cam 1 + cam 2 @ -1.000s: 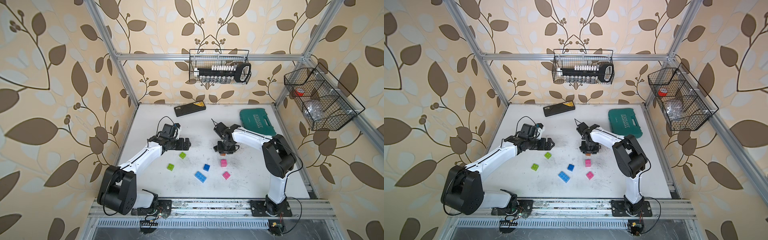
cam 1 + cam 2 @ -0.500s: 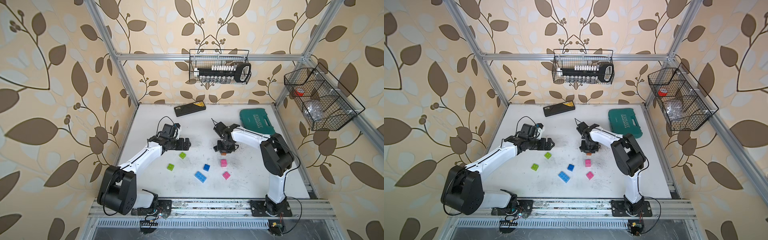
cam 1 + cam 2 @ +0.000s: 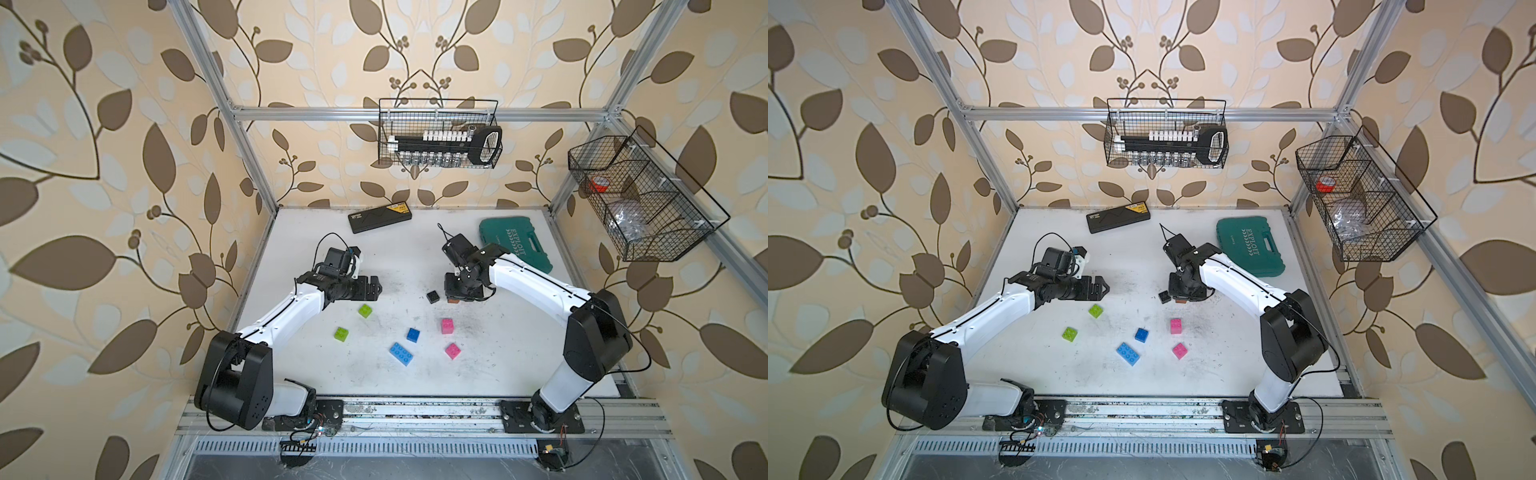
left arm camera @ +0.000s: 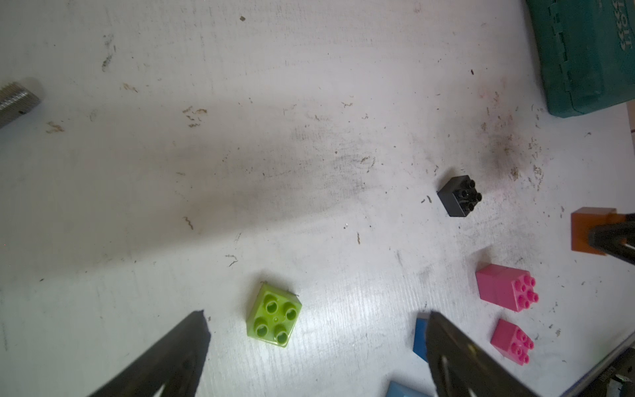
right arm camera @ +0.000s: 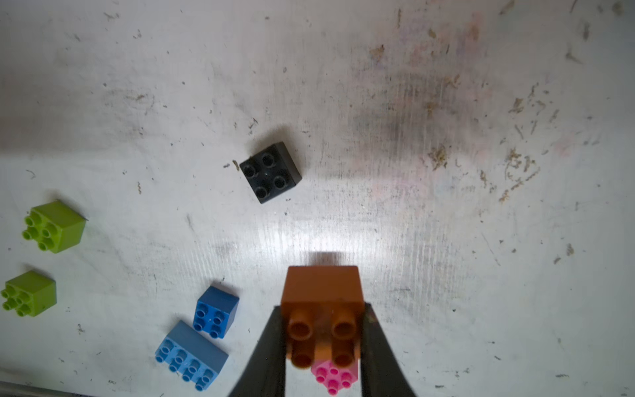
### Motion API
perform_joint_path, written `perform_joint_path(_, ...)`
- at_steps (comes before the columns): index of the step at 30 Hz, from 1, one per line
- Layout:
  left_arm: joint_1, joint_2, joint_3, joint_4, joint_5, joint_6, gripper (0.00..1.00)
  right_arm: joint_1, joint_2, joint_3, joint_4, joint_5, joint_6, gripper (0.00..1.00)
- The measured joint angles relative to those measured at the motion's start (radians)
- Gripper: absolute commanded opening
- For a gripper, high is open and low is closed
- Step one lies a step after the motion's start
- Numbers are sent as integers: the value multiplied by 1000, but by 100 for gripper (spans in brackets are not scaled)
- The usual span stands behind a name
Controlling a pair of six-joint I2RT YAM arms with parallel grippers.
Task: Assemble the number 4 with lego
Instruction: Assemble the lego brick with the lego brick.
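Wide bare table (image 3: 403, 257) centre; black brick (image 5: 270, 172) just beside the right gripper (image 5: 323, 309), seemingly clear of it

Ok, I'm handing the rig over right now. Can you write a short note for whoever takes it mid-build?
Right hand: shut on the orange brick.
Left hand: open, empty, hovering near a lime green brick.
Loose on the table: black brick beside the right hand, second lime green brick, dark blue brick, long light blue brick, two pink pieces.
Done: orange brick gripped.
Left: no number 4 started that I can see, so the joining is all to do.
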Motion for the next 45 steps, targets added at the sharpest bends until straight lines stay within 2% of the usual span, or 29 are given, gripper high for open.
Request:
perform_joint_path(11,0,0,0,0,1,0,99,39,-58,-108,-40,-13,1,20)
perform_joint_path(30,-6,0,0,1,5,0,99,90,-47,-114,-31,-15,5,21)
perform_joint_path(45,-6,0,0,21,63,0,99,102,3,-118,-16,-6,5,21)
